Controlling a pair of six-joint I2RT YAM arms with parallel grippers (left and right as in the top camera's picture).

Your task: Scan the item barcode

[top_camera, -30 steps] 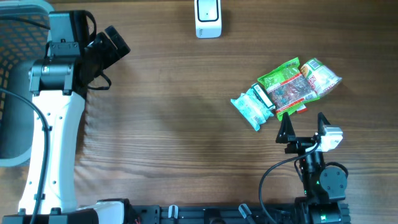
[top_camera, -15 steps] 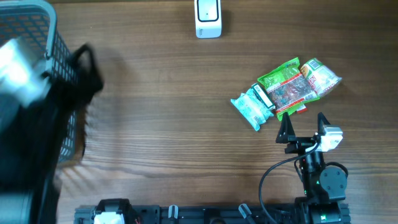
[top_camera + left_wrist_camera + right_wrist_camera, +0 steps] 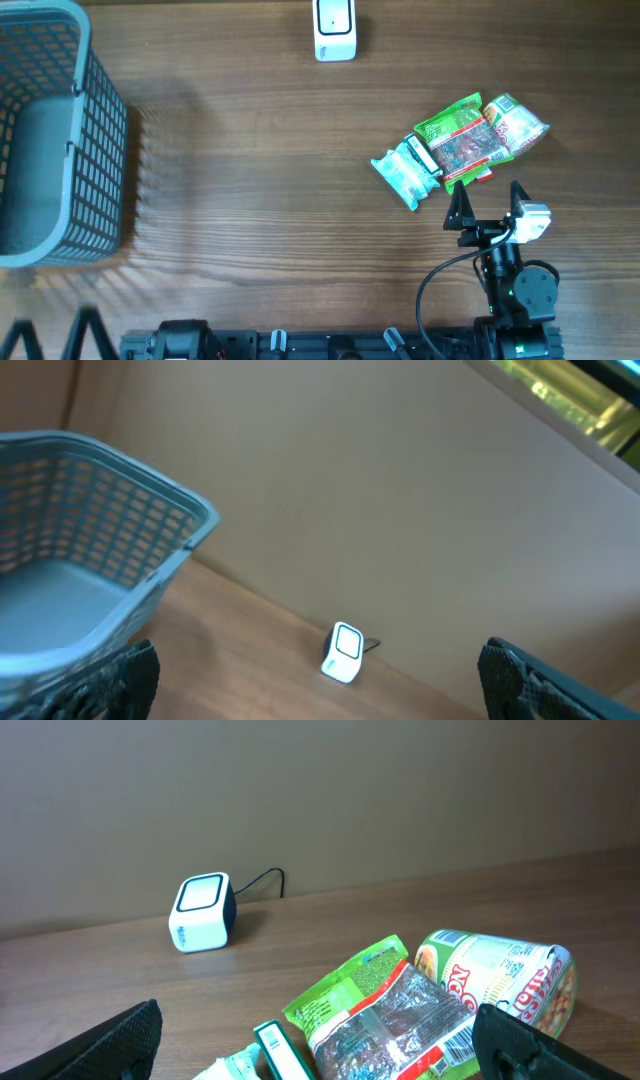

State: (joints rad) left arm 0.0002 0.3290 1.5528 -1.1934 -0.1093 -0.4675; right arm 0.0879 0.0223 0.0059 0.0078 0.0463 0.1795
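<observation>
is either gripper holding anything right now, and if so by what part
Nothing is held. The left gripper and the right gripper are both open and empty; the snack packets lie loose just ahead of the right one.

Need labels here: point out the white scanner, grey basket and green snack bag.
White box-shaped scanner [image 3: 335, 29]: overhead view, top face.
Grey plastic mesh basket [image 3: 105, 150]: overhead view, right wall.
Green foil snack bag [image 3: 458, 139]: overhead view, centre panel.
</observation>
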